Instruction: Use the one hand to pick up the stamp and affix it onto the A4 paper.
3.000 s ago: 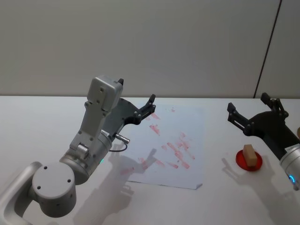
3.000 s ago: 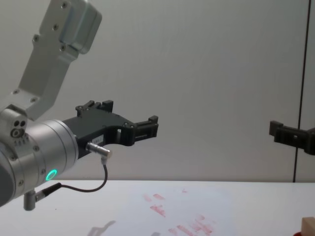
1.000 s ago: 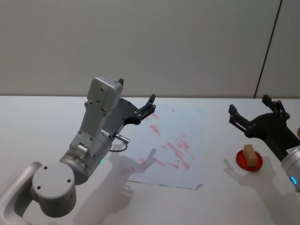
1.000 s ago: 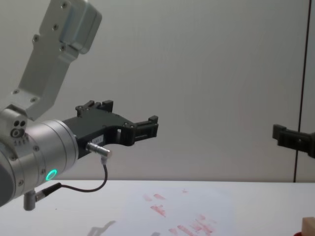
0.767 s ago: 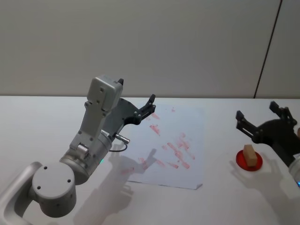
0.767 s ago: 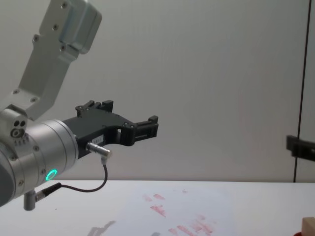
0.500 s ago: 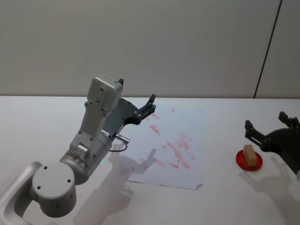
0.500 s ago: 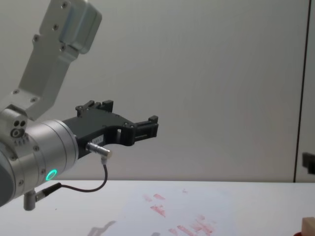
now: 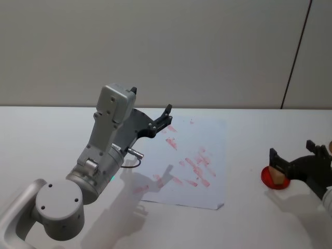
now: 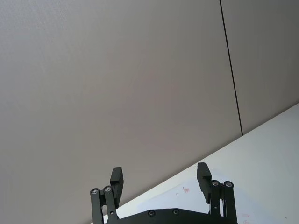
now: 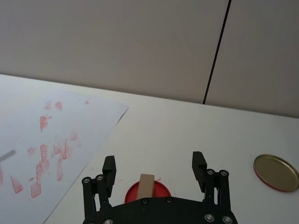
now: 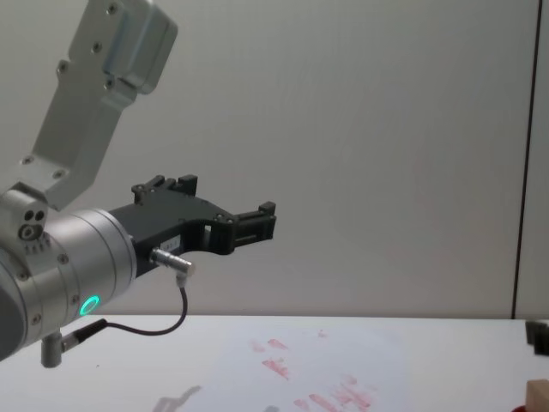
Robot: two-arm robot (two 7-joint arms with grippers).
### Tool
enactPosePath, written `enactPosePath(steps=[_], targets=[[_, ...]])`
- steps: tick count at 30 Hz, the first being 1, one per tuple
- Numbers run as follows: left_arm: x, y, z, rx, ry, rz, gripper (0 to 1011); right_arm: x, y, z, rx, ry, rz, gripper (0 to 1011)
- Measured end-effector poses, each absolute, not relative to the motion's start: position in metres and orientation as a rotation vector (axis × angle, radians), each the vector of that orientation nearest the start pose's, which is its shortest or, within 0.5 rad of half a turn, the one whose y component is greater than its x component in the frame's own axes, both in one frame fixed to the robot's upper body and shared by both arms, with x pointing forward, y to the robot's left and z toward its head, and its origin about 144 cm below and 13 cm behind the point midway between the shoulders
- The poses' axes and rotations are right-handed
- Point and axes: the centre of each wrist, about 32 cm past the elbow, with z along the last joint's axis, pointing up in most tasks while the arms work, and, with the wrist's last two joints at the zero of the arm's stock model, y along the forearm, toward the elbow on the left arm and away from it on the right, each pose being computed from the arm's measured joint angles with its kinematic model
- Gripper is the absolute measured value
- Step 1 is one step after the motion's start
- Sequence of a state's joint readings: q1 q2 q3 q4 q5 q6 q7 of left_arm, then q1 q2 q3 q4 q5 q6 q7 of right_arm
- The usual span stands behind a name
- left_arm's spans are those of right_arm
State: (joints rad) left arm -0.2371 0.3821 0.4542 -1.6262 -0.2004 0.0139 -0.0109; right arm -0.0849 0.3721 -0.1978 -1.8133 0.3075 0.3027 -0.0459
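Stamp [image 11: 146,181] stands on a red pad [image 11: 161,189] at 3 o'clock from the paper [image 9: 210,132], below the right fingers [image 11: 109,169], spread and empty. Closing off-centre could tip it or drag the pad. Left fingers [image 10: 203,175], spread, idle above the paper's left edge

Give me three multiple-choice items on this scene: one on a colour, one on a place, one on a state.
1. What colour are the prints on the A4 paper?
A blue; B red-pink; C black.
2. Where does the stamp stand?
A on the red round pad; B on the A4 paper; C on the gold lid.
3. How is the right claw?
A shut on the stamp; B shut on nothing; C open.

Answers:
1 B: the marks scattered over the sheet are red-pink.
2 A: the wooden block stands upright on the red disc, off to the side of the sheet.
3 C: its two fingers stand wide apart, and the right wrist view shows the stamp below them.
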Motion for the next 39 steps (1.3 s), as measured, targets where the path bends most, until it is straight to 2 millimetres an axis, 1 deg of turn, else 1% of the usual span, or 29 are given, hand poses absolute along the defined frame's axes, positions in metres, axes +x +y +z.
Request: enactPosePath(steps=[15, 28, 39], targets=[[0.492, 0.198, 1.204, 0.061, -0.268, 1.124, 1003, 0.433, -0.237, 1.17, -0.341, 0.205, -1.381, 1001], [0.492, 0.198, 1.204, 0.061, -0.268, 1.124, 1003, 0.441, -0.228, 1.163, -0.386, 0.225, -1.377, 1001], [0.492, 0.198, 1.204, 0.061, -0.268, 1.124, 1003, 0.446, -0.226, 1.157, -0.414, 0.232, -1.376, 1001]])
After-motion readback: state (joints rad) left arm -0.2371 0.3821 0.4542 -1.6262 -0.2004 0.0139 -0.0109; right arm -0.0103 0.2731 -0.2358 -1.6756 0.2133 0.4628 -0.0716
